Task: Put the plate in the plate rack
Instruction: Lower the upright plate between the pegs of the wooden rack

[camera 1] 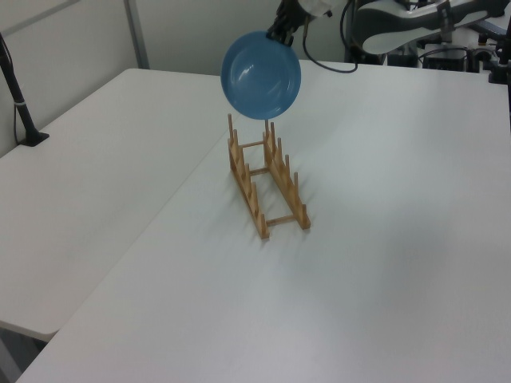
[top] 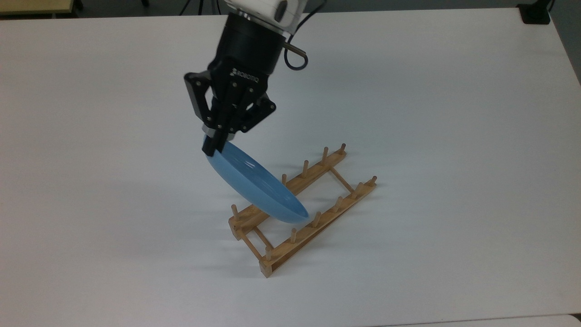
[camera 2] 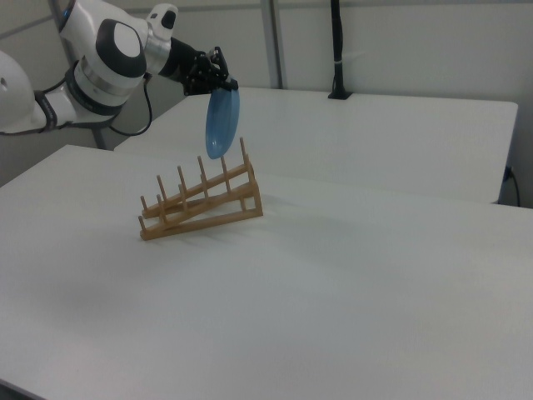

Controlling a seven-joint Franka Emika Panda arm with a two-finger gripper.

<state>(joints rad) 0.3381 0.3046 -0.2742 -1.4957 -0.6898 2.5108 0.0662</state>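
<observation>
The light-blue plate [top: 256, 185] hangs on edge from my gripper [top: 211, 146], which is shut on its upper rim. In the top view its lower edge overlaps the near-left part of the wooden plate rack [top: 303, 211]. In the left view the plate [camera 1: 261, 75] hangs above the rack's far end [camera 1: 266, 177], held by the gripper [camera 1: 281, 35]. The right view shows the plate [camera 2: 221, 122] nearly vertical, just above the rack's [camera 2: 200, 204] pegs at the right view's right end, with the gripper [camera 2: 223, 83] on top.
The rack stands on a wide white table [top: 431, 113]. A black post base [camera 1: 32, 137] stands at the left view's left on a neighbouring table, and a black pole [camera 2: 336, 50] rises at the back in the right view.
</observation>
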